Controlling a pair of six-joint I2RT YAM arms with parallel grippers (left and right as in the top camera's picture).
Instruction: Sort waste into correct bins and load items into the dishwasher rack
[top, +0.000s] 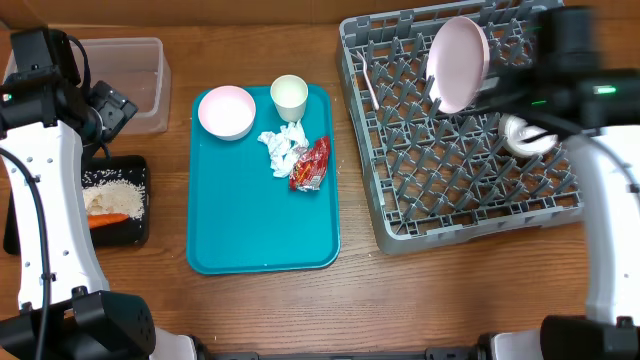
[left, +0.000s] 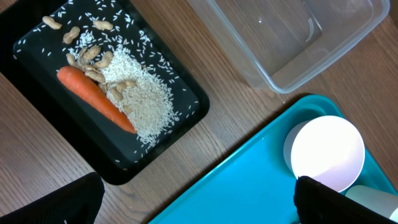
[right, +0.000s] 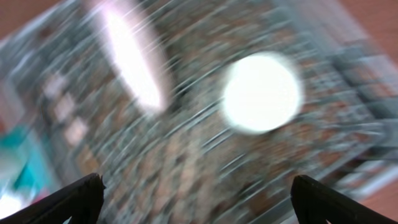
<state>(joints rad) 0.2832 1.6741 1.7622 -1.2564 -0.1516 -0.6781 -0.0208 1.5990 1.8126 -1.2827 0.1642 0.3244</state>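
Rack (top: 470, 190) on the wooden desk (top: 260, 310), frame right, plate (top: 458, 62) on edge in it; teal tray (top: 262, 220) centre. Left end effector (left: 199, 202) and right end effector (right: 199, 199) gape empty.

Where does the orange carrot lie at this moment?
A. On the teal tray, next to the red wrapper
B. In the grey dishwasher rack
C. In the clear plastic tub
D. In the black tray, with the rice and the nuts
D: the left wrist view shows the carrot lying inside the black tray, with the rice and the nuts right beside it.
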